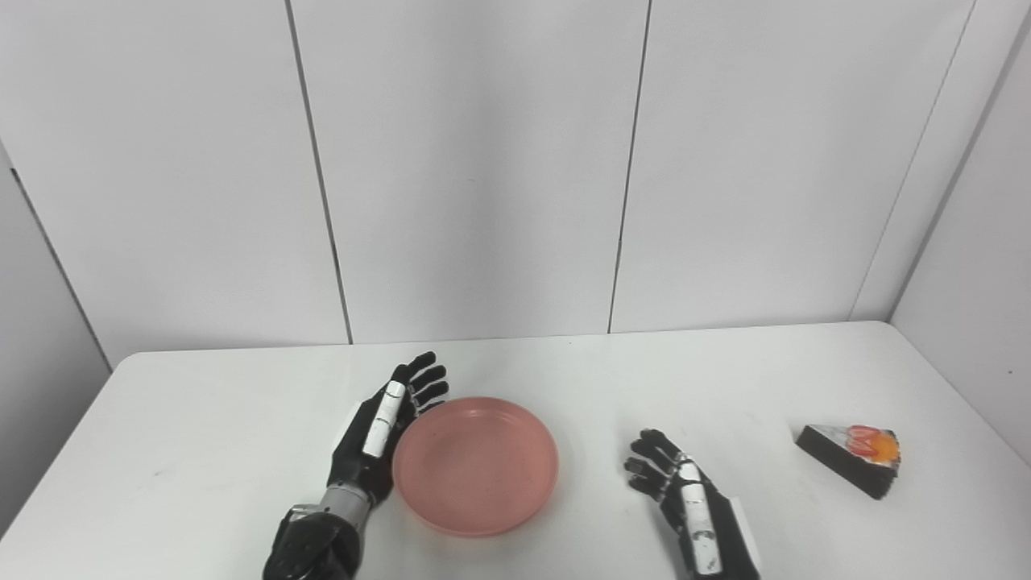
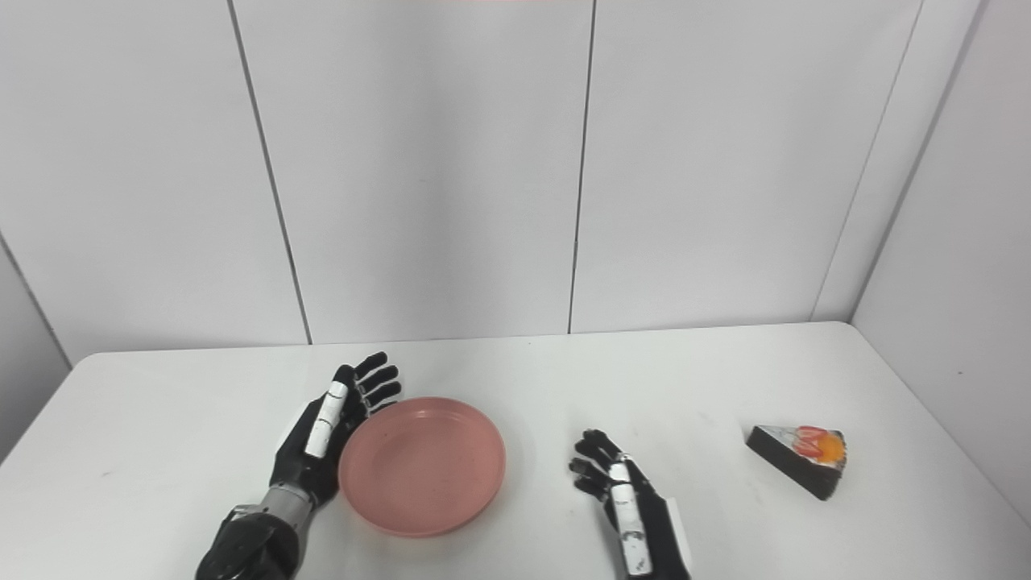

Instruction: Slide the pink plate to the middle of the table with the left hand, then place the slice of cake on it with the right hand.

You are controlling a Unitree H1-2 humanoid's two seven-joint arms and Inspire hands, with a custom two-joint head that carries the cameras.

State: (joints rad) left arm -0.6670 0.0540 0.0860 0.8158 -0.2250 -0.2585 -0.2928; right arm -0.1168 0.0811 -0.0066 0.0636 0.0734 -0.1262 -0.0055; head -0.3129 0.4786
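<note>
A white table (image 1: 201,419) stood before plain white wall panels. The pink plate (image 1: 475,465) lay a little left of the table's centre, empty. The left hand (image 1: 378,435) stood edge-on against the plate's left rim, fingers straight and held together, gripping nothing, its palm facing the plate. The right hand (image 1: 685,495) rested near the front edge, to the right of the plate and apart from it, fingers loosely curled and holding nothing. The slice of cake (image 1: 852,457), dark with red and orange topping, lay on the table well to the right, untouched.

The sliding step appeared to be in hand or nearly finished, since the plate sat close to the middle. The next move would likely call for a last small push rightward, then for the right hand to reach out to the cake and close around its sides.
</note>
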